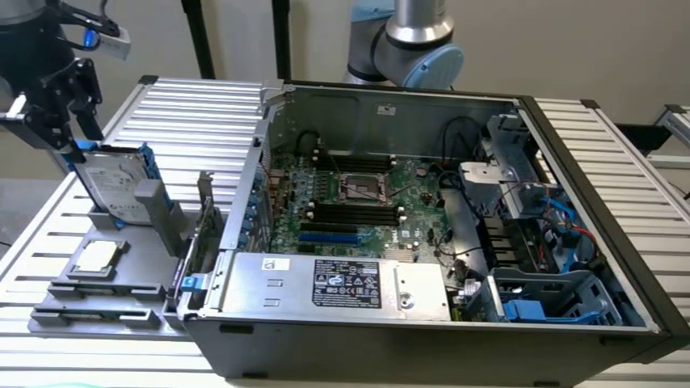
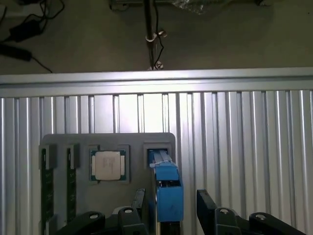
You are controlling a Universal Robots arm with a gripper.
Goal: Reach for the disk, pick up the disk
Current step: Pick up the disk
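Disk (image 1: 113,182) stands on edge in corner slot of grey holder (image 1: 60,314), directly under gripper (image 2: 171,208). Jaws open, 1 finger flanking each flat face, not touching; disk's thin edge lines up with gap.

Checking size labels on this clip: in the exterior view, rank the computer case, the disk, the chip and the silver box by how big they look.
1. computer case
2. silver box
3. disk
4. chip
The gaps are plain; no two look alike.
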